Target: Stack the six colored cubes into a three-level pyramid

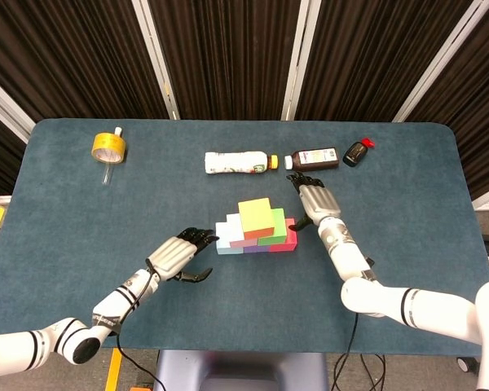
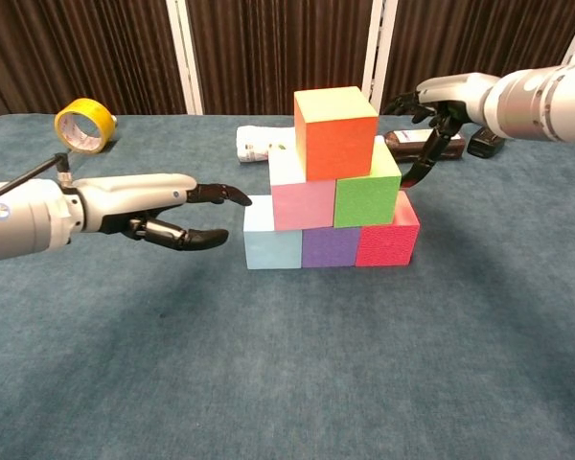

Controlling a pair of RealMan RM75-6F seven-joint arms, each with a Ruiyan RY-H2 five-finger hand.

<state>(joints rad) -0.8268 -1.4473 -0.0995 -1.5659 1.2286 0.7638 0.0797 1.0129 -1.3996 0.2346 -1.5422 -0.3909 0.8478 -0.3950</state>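
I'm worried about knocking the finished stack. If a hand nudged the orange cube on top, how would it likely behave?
The orange cube would probably slide rather than roll, since its faces are flat. It sits across the pink cube and green cube, so a hard push could tip it off an edge. It looks like light foam, though that is uncertain.

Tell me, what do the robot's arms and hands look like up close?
Both arms are glossy white tubes with black rings at the joints. The left hand and right hand have silver-grey backs and black fingertips. A thin black cable runs along the left forearm.
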